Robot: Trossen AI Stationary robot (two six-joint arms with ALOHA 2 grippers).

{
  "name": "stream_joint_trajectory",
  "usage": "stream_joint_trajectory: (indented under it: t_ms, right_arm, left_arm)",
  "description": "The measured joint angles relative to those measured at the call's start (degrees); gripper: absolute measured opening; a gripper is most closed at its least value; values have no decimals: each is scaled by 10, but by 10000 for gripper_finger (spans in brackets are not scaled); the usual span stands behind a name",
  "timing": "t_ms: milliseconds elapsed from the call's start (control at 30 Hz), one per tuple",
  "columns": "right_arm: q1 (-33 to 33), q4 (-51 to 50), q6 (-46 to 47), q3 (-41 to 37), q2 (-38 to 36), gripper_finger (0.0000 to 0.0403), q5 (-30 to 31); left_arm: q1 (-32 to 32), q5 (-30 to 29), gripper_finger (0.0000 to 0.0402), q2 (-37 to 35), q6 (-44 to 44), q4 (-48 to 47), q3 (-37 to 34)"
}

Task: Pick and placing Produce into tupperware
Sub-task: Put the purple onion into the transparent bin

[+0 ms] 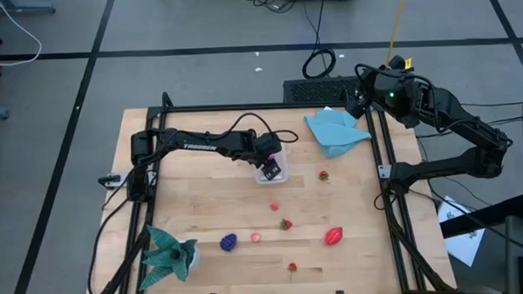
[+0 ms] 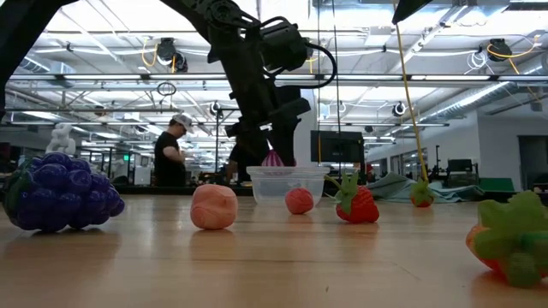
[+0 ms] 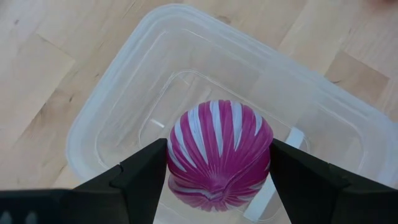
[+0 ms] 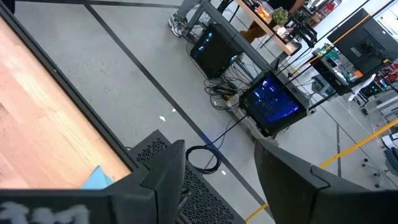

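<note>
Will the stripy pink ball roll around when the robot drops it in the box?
Probably a little. The striped ball looks round and smooth, so it may wobble once the left gripper lets go. The tub has raised walls all round, so it should stay inside. The tub looks thin and light, so it might shift if bumped.

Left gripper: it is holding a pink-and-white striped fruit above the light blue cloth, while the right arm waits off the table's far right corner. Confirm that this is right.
Not quite. The left gripper holds the pink-and-white striped fruit above the clear tupperware, not the light blue cloth, which lies apart near the far right corner. The left wrist view shows the tub directly below the fruit. The right gripper does wait off that corner.
</note>
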Motion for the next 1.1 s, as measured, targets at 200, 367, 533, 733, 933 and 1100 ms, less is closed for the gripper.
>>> stream_joint_trajectory:
  t_ms: [200, 367, 533, 733, 933, 1100]
  right_arm:
    - [0, 0, 0, 0, 0, 183, 0]
    - [0, 0, 0, 0, 0, 183, 0]
    - [0, 0, 0, 0, 0, 183, 0]
    - [0, 0, 0, 0, 0, 183, 0]
    - [0, 0, 0, 0, 0, 183, 0]
    - [0, 0, 0, 0, 0, 183, 0]
  left_arm:
    - [0, -3, 271, 0, -2, 0, 0]
    - [0, -4, 271, 0, -7, 0, 0]
    - [0, -4, 271, 0, -11, 0, 0]
    - [0, -4, 271, 0, -15, -1, 0]
    - [6, -7, 271, 0, -28, 0, -9]
    - [6, -7, 271, 0, -38, 0, -21]
